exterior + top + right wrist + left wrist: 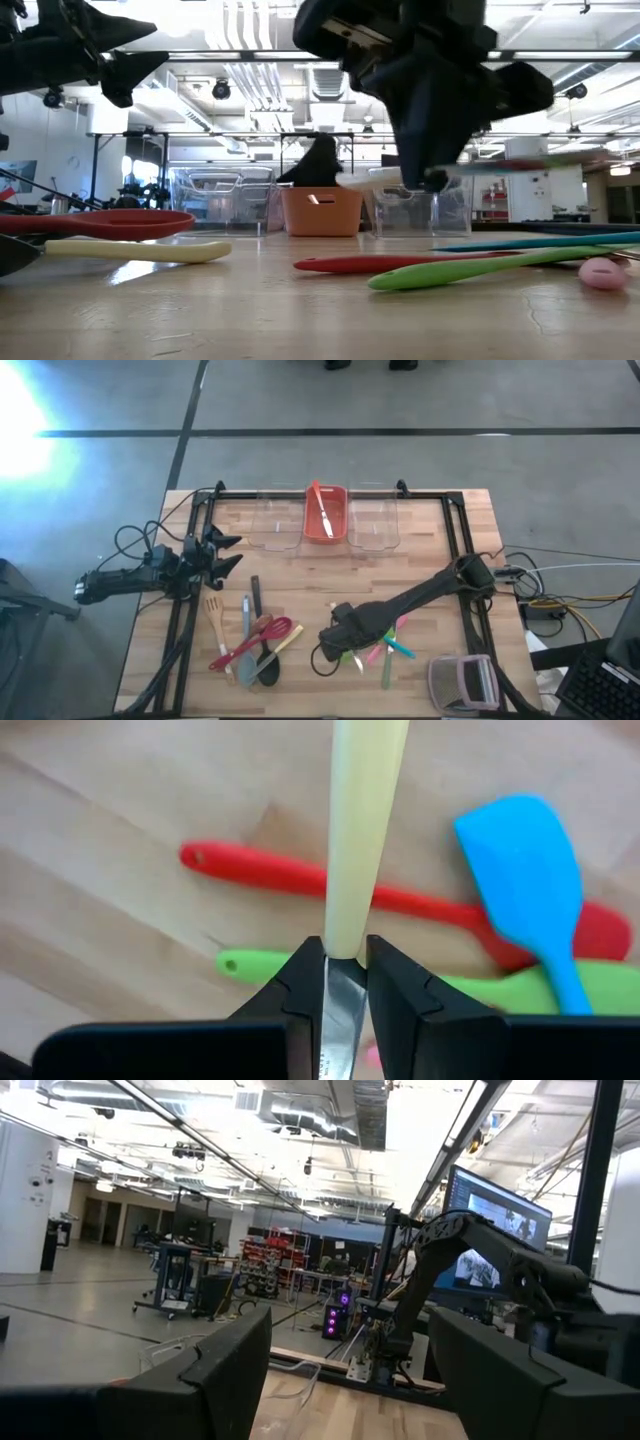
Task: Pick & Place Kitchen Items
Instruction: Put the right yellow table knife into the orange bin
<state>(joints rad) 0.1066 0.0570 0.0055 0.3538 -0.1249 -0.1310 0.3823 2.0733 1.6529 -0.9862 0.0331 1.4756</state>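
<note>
The right gripper [345, 982], clenched on a cream-handled knife [360, 830] whose long axis runs level, crosswise to its fingers, hovers at table's five o'clock, red bin [325, 526] toward twelve; left gripper [222, 553] waits released at nine.

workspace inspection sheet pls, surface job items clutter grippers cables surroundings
surface: wooden table, bare in the middle.
job's things: large utensil pile near left; small plastic spoons under the right arm; one utensil in the red bin.
clutter: two clear bins beside the red one; grey-and-pink gadget at the near right corner.
grippers: right gripper shut on a cream-handled utensil; left gripper open, waiting at the left edge.
cables: loose runs off both table sides.
surroundings: workshop hall, monitor; a person's feet beyond the table's far side.
</note>
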